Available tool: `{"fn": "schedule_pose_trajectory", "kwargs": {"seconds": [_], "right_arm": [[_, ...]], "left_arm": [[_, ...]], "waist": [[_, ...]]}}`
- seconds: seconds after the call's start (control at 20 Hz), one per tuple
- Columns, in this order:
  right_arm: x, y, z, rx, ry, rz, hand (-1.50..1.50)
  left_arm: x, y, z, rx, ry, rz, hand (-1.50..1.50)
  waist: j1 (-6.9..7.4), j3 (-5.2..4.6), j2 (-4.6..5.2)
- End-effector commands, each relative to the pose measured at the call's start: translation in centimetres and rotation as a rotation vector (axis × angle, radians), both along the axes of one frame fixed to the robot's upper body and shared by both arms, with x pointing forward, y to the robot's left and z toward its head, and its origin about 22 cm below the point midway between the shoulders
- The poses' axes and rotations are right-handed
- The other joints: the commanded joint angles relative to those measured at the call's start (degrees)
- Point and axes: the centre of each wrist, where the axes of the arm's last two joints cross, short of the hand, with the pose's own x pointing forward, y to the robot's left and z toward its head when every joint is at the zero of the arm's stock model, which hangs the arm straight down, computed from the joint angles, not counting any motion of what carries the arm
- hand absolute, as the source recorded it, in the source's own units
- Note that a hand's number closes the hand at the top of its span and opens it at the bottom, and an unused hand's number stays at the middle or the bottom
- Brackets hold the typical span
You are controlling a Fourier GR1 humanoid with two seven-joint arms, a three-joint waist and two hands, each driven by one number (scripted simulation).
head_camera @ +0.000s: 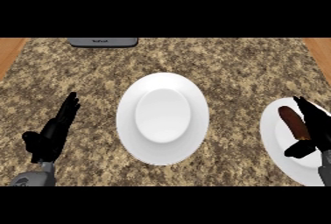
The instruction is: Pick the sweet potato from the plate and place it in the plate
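Note:
A brown, elongated sweet potato lies on a white plate cut by the right edge of the head view. My right hand is over that plate, its straight fingers alongside the sweet potato's right side and its thumb below the near end; it is open. A second white plate sits at the middle of the counter with nothing on it. At the lower left my left hand rests open, fingers pointing away, well apart from both plates.
The counter top is speckled brown granite with wooden strips at the far left and far right. A dark grey flat device lies at the counter's far edge, left of centre.

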Motion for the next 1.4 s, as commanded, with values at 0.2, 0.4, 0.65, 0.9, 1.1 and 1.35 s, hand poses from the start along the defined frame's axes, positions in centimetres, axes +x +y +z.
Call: {"fn": "schedule_pose_trajectory", "kwargs": {"seconds": [0.2, 0.4, 0.65, 0.9, 1.1, 1.35], "right_arm": [[2.7, -0.7, -3.1, -0.012, 0.024, -0.009, -1.50], [2.4, 0.1, -2.7, 0.017, 0.079, 0.083, 1.50], [1.2, -1.9, -4.5, 0.020, 0.040, 0.109, 1.50], [-1.3, -1.1, -4.2, 0.063, 0.002, 0.038, 1.50], [-6.9, 3.9, -8.6, 0.226, 0.063, -0.082, 1.50], [-10.5, 6.3, -4.6, 0.119, -0.179, -0.095, 1.50]], "left_arm": [[1.5, -0.3, 1.1, -0.012, 0.003, -0.010, 0.00], [0.9, -0.3, 0.0, -0.007, 0.008, -0.001, 0.00], [0.3, 0.1, -0.2, -0.017, -0.002, 0.001, 0.00], [0.1, 0.6, -0.9, -0.010, 0.013, 0.028, 0.00], [-1.0, 2.5, -0.6, -0.008, 0.027, 0.082, 0.00], [-2.6, 2.2, -1.3, 0.001, 0.029, 0.078, 0.00]], "waist": [[0.10, 0.02, 0.07], [-0.03, 0.01, 0.03], [0.02, 0.02, 0.01], [-1.27, -0.05, -0.25], [-4.81, -0.21, -1.46], [-3.80, -0.28, -1.27]]}}
